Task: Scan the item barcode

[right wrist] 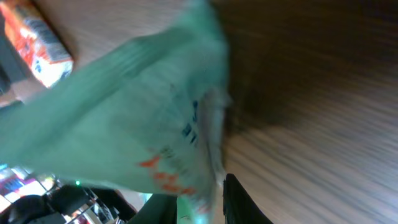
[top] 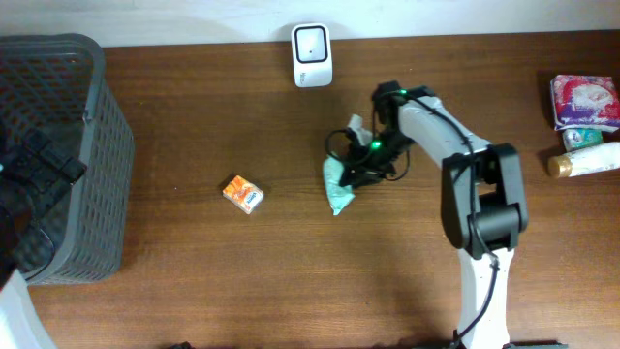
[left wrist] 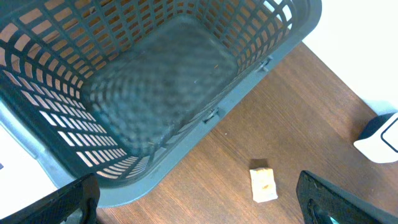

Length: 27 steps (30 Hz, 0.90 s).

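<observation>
We pinch the bag (top: 336, 186) in our right fingers (right wrist: 239, 204) over the middle of the surface (top: 291, 281), the scanner (top: 312, 55) stands near behind it, and our left fingers (left wrist: 68, 202) hang wide open far off over the basket (left wrist: 56, 56).

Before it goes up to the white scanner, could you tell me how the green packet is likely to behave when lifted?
Probably floppy: the green packet looks like a soft, creased pouch that sags below the right gripper. It is likely light for its size, since it looks thin. Its film skin could slip or fold in a narrow pinch.
</observation>
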Tool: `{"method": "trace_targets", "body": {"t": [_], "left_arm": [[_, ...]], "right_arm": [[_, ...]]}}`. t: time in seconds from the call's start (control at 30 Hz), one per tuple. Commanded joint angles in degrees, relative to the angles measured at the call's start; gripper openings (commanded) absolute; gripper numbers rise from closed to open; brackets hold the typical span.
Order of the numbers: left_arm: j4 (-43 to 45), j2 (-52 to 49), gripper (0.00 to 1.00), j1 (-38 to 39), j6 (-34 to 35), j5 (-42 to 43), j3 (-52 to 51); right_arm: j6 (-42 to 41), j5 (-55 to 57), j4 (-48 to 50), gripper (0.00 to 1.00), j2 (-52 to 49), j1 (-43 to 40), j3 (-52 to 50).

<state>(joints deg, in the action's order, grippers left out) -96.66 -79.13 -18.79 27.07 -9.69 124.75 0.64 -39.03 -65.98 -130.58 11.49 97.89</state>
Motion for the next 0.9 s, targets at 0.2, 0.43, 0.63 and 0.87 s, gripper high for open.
{"method": "trace_targets", "body": {"t": [0.2, 0.43, 0.63, 0.87], "left_arm": [[-0.04, 0.09, 0.99, -0.31, 0.48, -0.20, 0.04], [-0.04, 0.09, 0.99, -0.31, 0.48, -0.20, 0.04], [-0.04, 0.09, 0.99, -0.31, 0.48, -0.20, 0.04], [-0.04, 0.09, 0.99, -0.31, 0.48, -0.22, 0.04]], "right_arm": [[4.87, 1.11, -12.28, 0.41, -0.22, -10.51, 6.21], [6.80, 3.48, -5.79, 0.99, -0.28, -5.07, 6.16], [1.84, 7.15, 0.09, 0.93, -0.33, -2.34, 2.21], [-1.86, 6.40, 7.78, 0.04, -0.33, 0.57, -1.51]]}}
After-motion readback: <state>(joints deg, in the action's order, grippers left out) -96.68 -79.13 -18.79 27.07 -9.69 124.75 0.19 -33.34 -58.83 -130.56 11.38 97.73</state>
